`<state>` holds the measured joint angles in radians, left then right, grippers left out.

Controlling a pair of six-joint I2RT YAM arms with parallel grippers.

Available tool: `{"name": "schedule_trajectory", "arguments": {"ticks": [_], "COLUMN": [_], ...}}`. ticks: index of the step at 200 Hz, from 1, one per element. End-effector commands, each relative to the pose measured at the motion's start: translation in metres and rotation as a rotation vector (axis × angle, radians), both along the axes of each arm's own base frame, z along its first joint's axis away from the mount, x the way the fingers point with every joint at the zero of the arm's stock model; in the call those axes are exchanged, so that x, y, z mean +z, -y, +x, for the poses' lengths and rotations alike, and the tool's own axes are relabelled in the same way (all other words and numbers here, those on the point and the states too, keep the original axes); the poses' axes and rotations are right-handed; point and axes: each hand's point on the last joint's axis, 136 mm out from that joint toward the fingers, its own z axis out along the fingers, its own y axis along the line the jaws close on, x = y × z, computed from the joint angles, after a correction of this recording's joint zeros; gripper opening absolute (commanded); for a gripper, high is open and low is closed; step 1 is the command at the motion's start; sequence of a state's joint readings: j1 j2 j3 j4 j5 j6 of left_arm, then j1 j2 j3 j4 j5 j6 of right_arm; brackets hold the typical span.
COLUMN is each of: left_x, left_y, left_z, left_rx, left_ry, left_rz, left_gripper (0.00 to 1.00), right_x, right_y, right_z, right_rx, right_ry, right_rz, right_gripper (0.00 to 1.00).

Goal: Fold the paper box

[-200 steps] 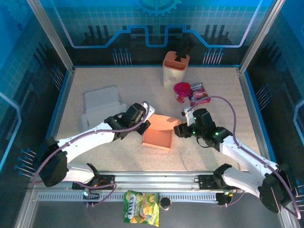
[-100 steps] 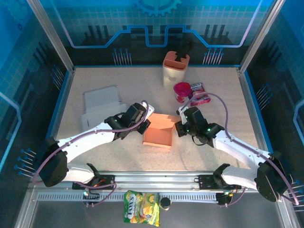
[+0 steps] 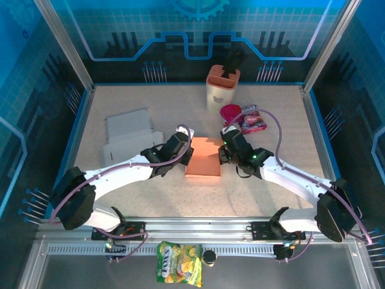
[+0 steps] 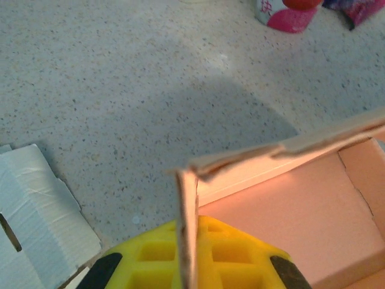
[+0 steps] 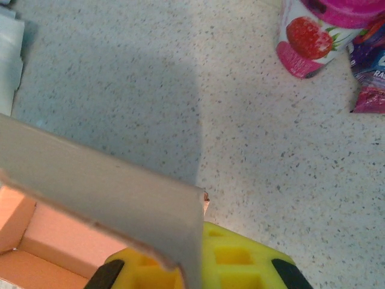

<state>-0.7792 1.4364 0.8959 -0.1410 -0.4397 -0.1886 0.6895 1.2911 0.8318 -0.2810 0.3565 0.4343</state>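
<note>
The orange paper box [image 3: 203, 158] sits mid-table, held between both arms. My left gripper [image 3: 187, 154] is shut on the box's left wall, whose thin edge [image 4: 187, 223] stands upright between the yellow fingers [image 4: 240, 259]. The box's orange inside [image 4: 301, 211] shows to the right of that edge. My right gripper [image 3: 222, 154] is shut on the right wall [image 5: 108, 192]. That wall runs as a grey-looking panel into the yellow fingers [image 5: 240, 265], with the orange inside [image 5: 36, 241] below it.
A flat white cardboard blank [image 3: 128, 135] lies to the left of the box. At the back right are a peach holder [image 3: 222, 87], a pink strawberry cup [image 3: 230, 113] and a snack packet [image 3: 252, 120]. A chip bag [image 3: 179, 262] lies at the front rail.
The right gripper has moved in toward the box and shut on its right wall. The box has shifted slightly away from the bases and now looks narrower, with its sides drawn up.
</note>
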Motion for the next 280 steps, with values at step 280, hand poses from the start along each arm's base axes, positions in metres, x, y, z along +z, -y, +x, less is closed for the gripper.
{"name": "schedule_trajectory", "arguments": {"ticks": [280], "left_x": [-0.009], "left_y": [0.037], "left_z": [0.001], "left_rx": [0.097], "left_ry": [0.165], "left_rz": [-0.344], "left_gripper": [0.00], "right_x": [-0.016], "right_y": [-0.023], "right_z": [0.006], "right_rx": [-0.054], "right_ry": [0.215], "right_rz": [0.263], "right_gripper": [0.00]}}
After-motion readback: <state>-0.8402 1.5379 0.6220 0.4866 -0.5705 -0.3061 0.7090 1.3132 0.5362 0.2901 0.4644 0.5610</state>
